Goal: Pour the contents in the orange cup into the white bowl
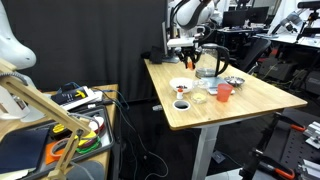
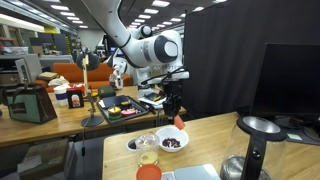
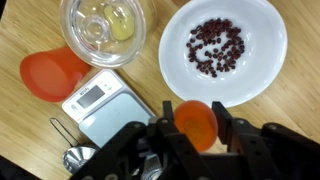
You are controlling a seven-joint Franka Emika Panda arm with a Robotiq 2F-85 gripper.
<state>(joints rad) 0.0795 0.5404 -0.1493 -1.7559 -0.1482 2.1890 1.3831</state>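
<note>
My gripper [image 3: 195, 112] is shut on the small orange cup [image 3: 196, 125], one finger on each side of it. The cup lies tipped over in the jaws, just off the near rim of the white bowl [image 3: 262, 70]. Dark red beans lie spread in the middle of the bowl. In an exterior view the orange cup [image 2: 178, 123] hangs in the gripper [image 2: 176, 112] a little above the white bowl [image 2: 172, 149]. In the other view the gripper [image 1: 190, 52] is over the white bowl [image 1: 182, 84] on the wooden table.
A larger red cup [image 3: 52, 72], a clear glass bowl [image 3: 103, 25], a small kitchen scale [image 3: 100, 100] and a metal strainer [image 3: 75, 156] sit beside the bowl. A shiny metal bowl [image 1: 235, 80] and a small white cup [image 1: 181, 104] also stand on the table [image 1: 250, 105].
</note>
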